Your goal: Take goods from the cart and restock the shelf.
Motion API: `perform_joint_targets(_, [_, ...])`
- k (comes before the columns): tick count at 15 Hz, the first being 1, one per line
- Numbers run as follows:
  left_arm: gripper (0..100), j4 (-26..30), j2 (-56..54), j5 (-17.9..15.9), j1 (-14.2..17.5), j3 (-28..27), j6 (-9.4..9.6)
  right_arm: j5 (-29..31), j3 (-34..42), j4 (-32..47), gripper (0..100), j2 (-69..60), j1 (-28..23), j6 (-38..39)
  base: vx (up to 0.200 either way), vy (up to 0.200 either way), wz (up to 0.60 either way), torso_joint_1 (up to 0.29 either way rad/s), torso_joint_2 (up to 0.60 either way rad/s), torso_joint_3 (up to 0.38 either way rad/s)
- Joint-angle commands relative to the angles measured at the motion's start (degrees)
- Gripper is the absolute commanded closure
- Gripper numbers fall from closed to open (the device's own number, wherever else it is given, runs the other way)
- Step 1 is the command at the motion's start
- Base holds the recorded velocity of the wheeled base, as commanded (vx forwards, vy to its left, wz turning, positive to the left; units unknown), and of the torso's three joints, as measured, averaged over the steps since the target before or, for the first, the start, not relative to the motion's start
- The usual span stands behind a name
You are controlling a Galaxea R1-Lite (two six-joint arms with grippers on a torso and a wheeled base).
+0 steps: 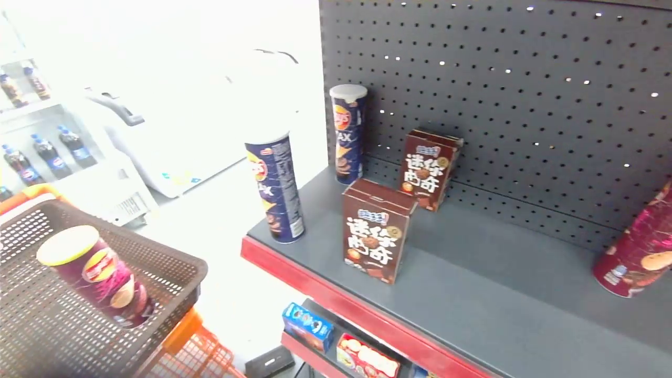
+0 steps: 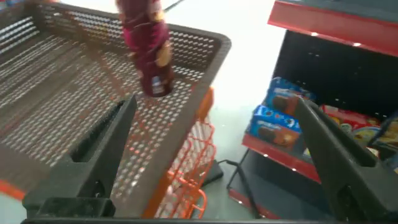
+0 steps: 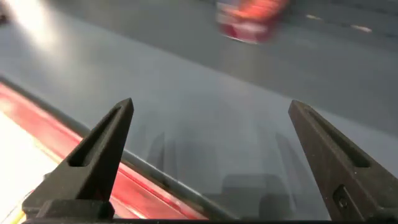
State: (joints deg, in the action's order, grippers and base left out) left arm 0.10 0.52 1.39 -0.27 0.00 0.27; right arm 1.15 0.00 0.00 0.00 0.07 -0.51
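A dark pegboard wall (image 1: 525, 105) rises beside a bright white floor (image 1: 226, 236).

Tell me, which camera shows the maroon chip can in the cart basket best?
The head view: the maroon chip can shows whole, yellow lid to base, inside the brown basket. The left wrist view catches it blurred, top cut off. The right wrist view faces the grey shelf instead.

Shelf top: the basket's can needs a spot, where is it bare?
Bare: the wide grey shelf stretch between the front brown box and the right-hand maroon can. Crowded: the left end, around the blue cans and rear brown box.
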Motion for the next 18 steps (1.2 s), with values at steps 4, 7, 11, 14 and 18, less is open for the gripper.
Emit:
perform_joint_targets(4, [0,0.0,0.0,0.0,0.0,0.0,0.26,0.0,0.0,0.0,0,0.0,0.0,0.0,0.000,0.000,0.60,0.005,0.00,0.006])
perform_joint_targets(7, [0,0.0,0.0,0.0,0.1,0.0,0.26,0.0,0.0,0.0,0,0.0,0.0,0.0,0.000,0.000,0.00,0.000,0.00,0.000])
perform_joint_targets(11, [0,1.5,2.0,-2.8,-0.5,-5.3,4.13,0.0,0.0,0.0,0,0.0,0.0,0.0,0.000,0.000,0.00,0.000,0.00,0.000])
perform_joint_targets(14, [0,4.9,16.3,-5.7,-1.4,-15.2,5.53,0.0,0.0,0.0,0,0.0,0.0,0.0,0.000,0.000,0.00,0.000,0.00,0.000])
perform_joint_targets(18, [0,1.0,42.5,-5.4,-1.5,-27.1,6.59,0.0,0.0,0.0,0,0.0,0.0,0.0,0.000,0.000,0.00,0.000,0.00,0.000])
